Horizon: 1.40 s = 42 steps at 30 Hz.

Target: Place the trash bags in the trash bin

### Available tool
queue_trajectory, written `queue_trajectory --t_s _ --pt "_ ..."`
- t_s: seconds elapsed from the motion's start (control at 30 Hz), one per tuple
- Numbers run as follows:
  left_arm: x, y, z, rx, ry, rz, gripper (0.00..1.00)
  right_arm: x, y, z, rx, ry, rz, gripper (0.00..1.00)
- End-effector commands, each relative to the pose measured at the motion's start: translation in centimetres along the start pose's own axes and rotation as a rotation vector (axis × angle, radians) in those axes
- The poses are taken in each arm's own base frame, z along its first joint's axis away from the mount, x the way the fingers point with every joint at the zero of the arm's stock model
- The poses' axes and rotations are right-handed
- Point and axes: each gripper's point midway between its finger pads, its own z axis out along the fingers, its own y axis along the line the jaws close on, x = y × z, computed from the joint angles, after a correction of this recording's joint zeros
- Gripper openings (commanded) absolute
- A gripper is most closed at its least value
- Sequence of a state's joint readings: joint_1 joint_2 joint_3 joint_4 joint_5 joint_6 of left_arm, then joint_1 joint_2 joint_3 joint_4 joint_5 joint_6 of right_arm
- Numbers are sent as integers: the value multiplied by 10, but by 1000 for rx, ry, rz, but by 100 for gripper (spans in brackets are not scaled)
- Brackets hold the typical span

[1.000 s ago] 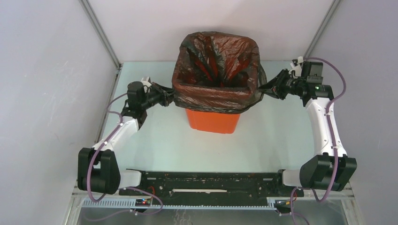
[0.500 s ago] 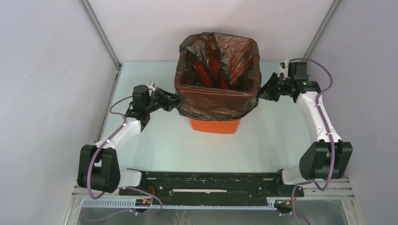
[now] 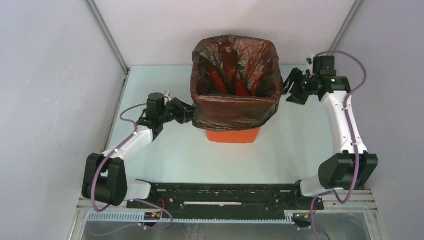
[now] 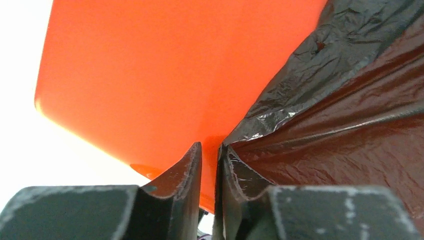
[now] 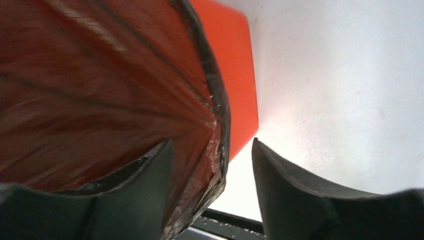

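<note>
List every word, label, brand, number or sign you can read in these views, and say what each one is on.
No text can be read in any view.
trash bin: plain orange plastic, no label showing.
trash bag: plain black film, no print.
black rail at the near edge: if it bears any markings, they are too small to read.

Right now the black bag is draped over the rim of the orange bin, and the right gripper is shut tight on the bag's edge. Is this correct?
Not quite. The black bag is draped over the rim of the orange bin, but the right gripper is open, not shut on the edge: the right wrist view shows its jaws standing well apart.
</note>
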<state>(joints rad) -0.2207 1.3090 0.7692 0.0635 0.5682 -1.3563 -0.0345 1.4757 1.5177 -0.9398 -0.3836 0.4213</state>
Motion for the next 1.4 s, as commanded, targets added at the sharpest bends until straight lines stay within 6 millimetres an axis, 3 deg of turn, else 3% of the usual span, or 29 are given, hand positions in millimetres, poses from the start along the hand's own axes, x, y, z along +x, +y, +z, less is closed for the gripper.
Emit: queue_trajectory --t_s 0.0,0.07,0.17,0.33,0.43,0.57,0.7,0.83,0.9,0.97,1.03,1.17,1.37 --pt "13 -2 -4 -25 23 83 28 -36 15 -70 57 -209 -85 73" --pt "13 3 -5 -52 21 94 31 -47 18 -89 76 -272 -94 77" --pt "15 4 -7 -61 28 109 35 -68 42 -122 51 -383 -156 81" --pt "22 2 -7 -68 39 132 46 -74 127 -143 -123 -461 -358 85" --pt "20 -3 -9 -65 27 153 54 -67 174 -142 -217 -474 -466 86" --pt "18 -9 -12 -80 24 198 61 -45 222 -109 -317 -419 -568 85" --pt "12 -16 -20 -98 -8 261 67 -26 244 -57 -314 -339 -621 79" --pt "7 -19 -30 -128 -38 325 72 -15 241 -3 -198 -289 -639 73" --pt "7 -18 -34 -149 -40 343 74 -18 229 26 -82 -306 -638 73" --pt "8 -14 -36 -164 -37 344 86 -27 217 49 7 -329 -610 73" --pt "10 -8 -39 -175 -38 339 87 -34 211 69 59 -351 -588 73" --pt "11 -1 -49 -202 -64 349 87 -47 215 97 70 -413 -590 76" --pt "10 2 -67 -235 -111 389 88 -73 225 98 43 -532 -567 82"
